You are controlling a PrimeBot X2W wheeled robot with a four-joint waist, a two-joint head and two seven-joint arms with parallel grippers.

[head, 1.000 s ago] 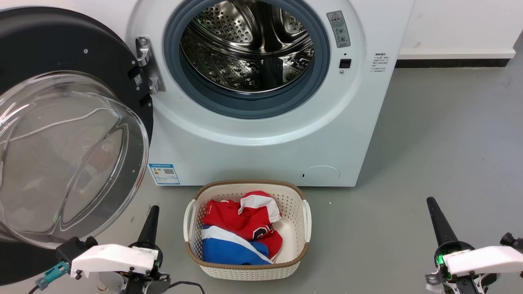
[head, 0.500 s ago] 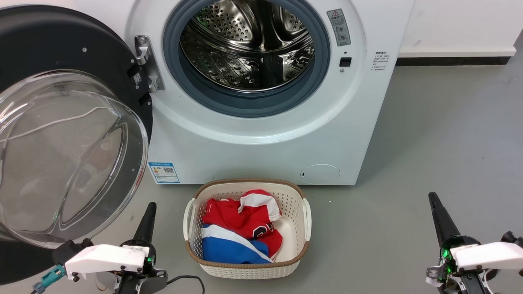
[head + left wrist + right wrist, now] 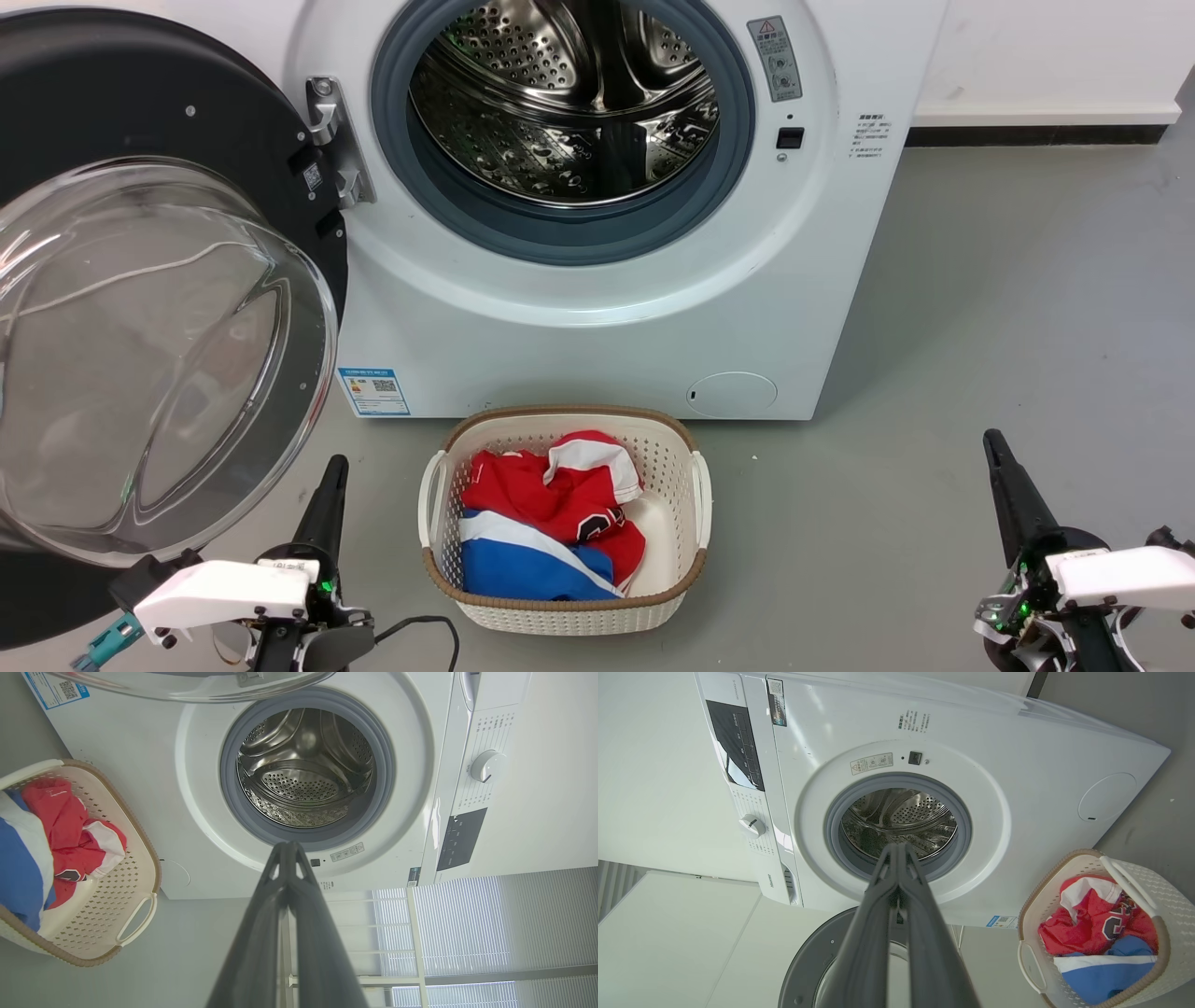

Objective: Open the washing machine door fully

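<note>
We hold both grippers low in the frame: the left gripper [image 3: 333, 467] at lower left and the right gripper [image 3: 991, 443] at lower right. Each has its two fingers pressed together on nothing, and neither grips the door. Between them, a basket [image 3: 689, 560] of red, white and blue clothes [image 3: 551, 513] stands on the floor, just in front of the machine [image 3: 597, 317]. The door [image 3: 121, 93] takes up the left of the frame. It is swung wide on its hinge [image 3: 334, 140], its glass bowl [image 3: 159, 355] facing us, well clear of the mouth. The drum [image 3: 569, 103] lies open at top centre. We judge the opening done, or all but done. If any swing remains, it would call for the left gripper, nearest the door, to press the rim farther left, with care for the glass. The floor [image 3: 1008, 308] is smooth and grey. At upper right, a white wall [image 3: 1046, 47] runs above a dark baseboard [image 3: 1036, 142].
</note>
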